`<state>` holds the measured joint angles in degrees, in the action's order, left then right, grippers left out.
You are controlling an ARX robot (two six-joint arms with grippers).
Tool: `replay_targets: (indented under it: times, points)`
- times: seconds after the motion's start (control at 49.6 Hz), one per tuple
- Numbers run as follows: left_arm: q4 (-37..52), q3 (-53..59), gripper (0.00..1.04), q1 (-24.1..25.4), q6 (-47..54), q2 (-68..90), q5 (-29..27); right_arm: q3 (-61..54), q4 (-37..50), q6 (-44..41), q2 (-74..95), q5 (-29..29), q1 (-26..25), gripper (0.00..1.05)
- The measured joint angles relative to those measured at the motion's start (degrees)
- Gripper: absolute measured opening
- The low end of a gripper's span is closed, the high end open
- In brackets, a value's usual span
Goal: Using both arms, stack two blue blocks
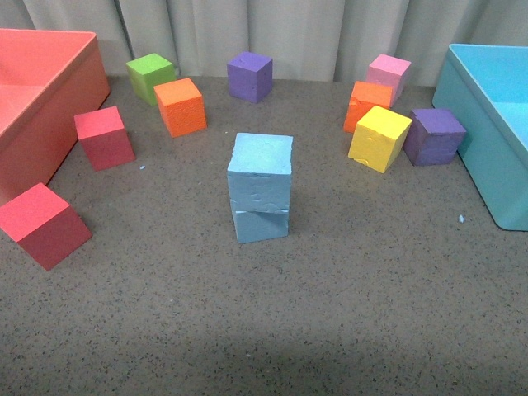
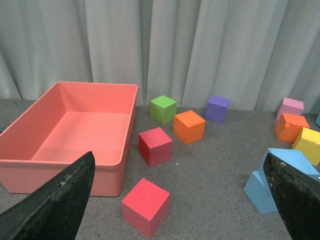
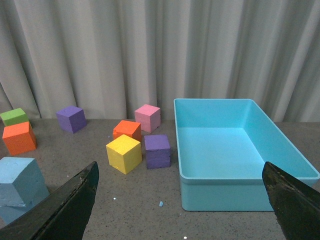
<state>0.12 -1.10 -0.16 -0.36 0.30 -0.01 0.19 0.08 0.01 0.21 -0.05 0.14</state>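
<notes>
Front view: the two blue blocks are shown stacked near the middle of the grey speckled table (image 1: 272, 330); the upper blue block (image 1: 261, 171) rests on the lower blue block (image 1: 261, 224), slightly turned and overhanging it, so that the edges are not flush. Neither arm is seen in this view. To the robot's left a coral bin (image 1: 49, 107) is placed, with two red cubes beside it, one nearer (image 1: 44, 224) and one farther (image 1: 104, 137); behind them a green cube (image 1: 151, 76), an orange cube (image 1: 180, 106) and a purple cube (image 1: 250, 76) are set near the curtain (image 1: 272, 29). To the right a turquoise bin (image 1: 483, 124) is placed; beside it a second purple cube (image 1: 434, 136), a yellow cube (image 1: 379, 138), a second orange cube (image 1: 366, 102) and a pink cube (image 1: 388, 74) are clustered, touching or nearly so.

Left wrist view: the left gripper (image 2: 180, 200) is seen with its black fingers (image 2: 55, 202) spread wide, nothing held between them; the stack is visible beside the far finger.

Right wrist view: the right gripper (image 3: 180, 202) is likewise spread wide and empty; the stack is partly seen at the frame edge, well apart from the turquoise bin.
</notes>
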Motion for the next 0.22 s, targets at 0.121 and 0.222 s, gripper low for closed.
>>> replay_targets:
  times: [0.121,0.222]
  points:
    - [0.0,0.0,0.98,0.0,0.04,0.0,0.0,0.0,0.0,0.0,0.0,0.0,0.0,0.95]
    - [0.0,0.0,0.98,0.0,0.07,0.0,0.0,0.0,0.0,0.0,0.0,0.0,0.0,0.95]
